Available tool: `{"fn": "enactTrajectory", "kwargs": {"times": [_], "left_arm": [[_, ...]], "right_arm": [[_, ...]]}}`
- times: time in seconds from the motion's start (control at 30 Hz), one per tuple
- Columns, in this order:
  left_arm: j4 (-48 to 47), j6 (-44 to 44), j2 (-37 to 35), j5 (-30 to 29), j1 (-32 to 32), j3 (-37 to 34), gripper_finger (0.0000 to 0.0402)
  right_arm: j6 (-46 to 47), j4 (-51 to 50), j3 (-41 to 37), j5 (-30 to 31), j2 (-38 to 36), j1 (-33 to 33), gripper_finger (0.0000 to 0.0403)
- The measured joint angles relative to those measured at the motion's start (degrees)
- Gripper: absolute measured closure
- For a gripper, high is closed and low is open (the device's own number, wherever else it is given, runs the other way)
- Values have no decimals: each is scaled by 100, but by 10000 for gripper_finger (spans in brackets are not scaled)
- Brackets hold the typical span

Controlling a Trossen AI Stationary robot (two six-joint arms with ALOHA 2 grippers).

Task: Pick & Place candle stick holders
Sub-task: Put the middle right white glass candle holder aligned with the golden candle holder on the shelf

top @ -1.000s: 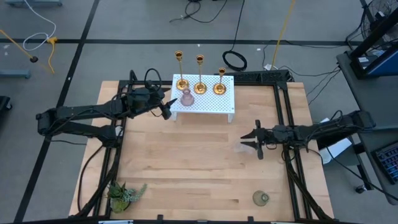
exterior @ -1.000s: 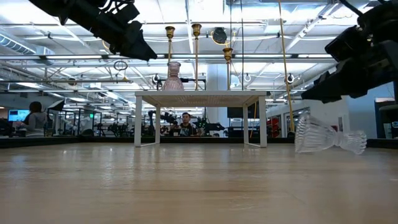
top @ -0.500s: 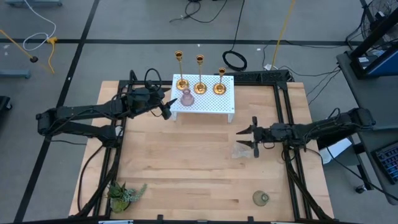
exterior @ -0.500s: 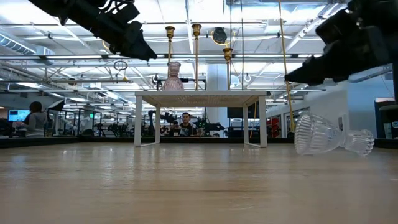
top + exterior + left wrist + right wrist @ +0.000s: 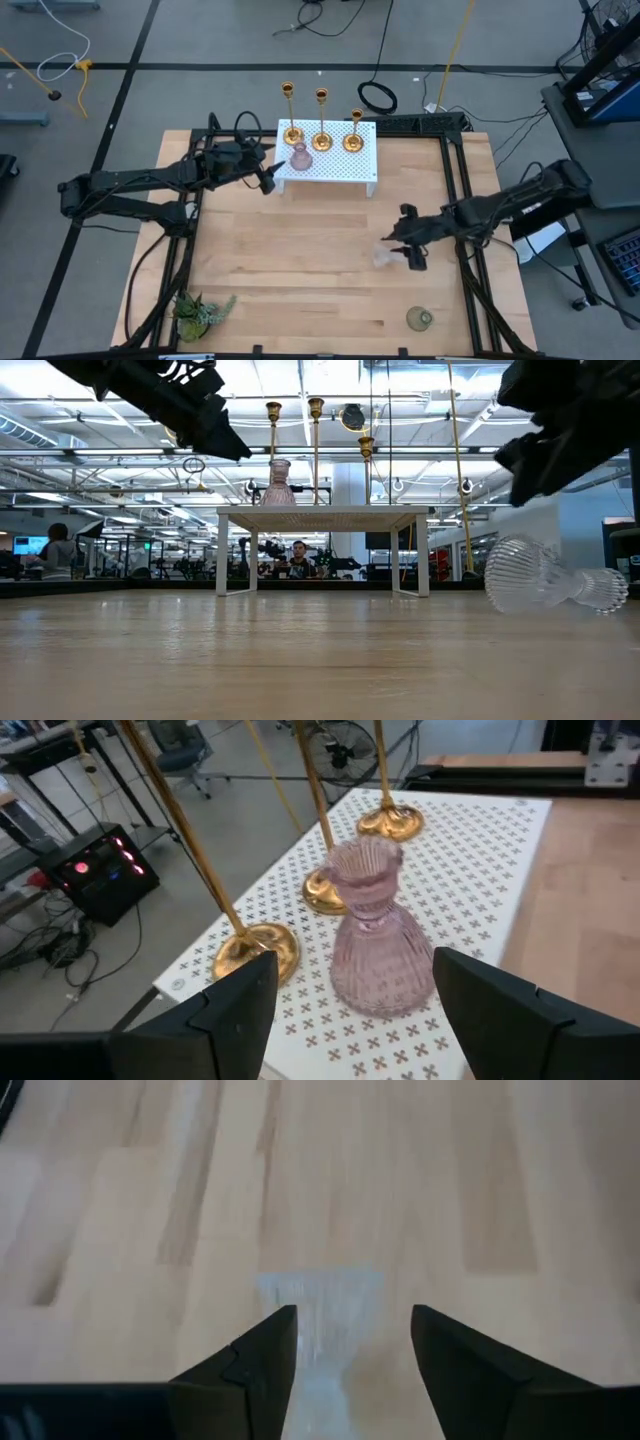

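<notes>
Hovering with fingers spread, the right end effector [image 5: 403, 250] straddles the toppled clear glass holder [image 5: 384, 257], gripping nothing.

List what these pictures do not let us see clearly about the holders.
- Clear ribbed glass holder: blurred in right wrist view; its stem shows only faintly there, between the right tool's fingers.
- Small green glass holder: too small in high view for detail.
- Pink ribbed glass holder: too small in high view for detail.

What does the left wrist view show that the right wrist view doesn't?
Only the left wrist view shows the pink holder upright on the white rack, among three gold candlesticks, with the left gripper open. Only the right wrist view shows the clear holder lying between the right gripper's open fingers. Both show the wooden table.
</notes>
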Motion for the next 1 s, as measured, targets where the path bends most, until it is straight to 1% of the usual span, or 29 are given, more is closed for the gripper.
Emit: {"fn": "enactTrajectory", "kwargs": {"times": [0.1,0.17,0.27,0.37,0.57,0.73,1.0], "left_arm": [[-13,-19,0,108,0,-2,131],[-17,-66,0,118,0,-2,131],[-17,-68,0,120,0,-2,131],[-15,-70,0,122,0,-2,131],[-16,-90,0,122,0,-2,131],[-16,-129,0,122,0,-2,131],[-15,-129,0,122,0,-2,131]], "right_arm": [[740,-383,92,-3,91,240,214],[1098,-339,-11,-5,229,375,214],[1347,-152,-165,-15,501,524,214],[1354,-39,-209,-44,828,625,215],[1254,279,-207,-461,1363,671,215],[942,391,-207,-470,1794,671,216],[466,838,-207,-455,2291,632,221]]}}
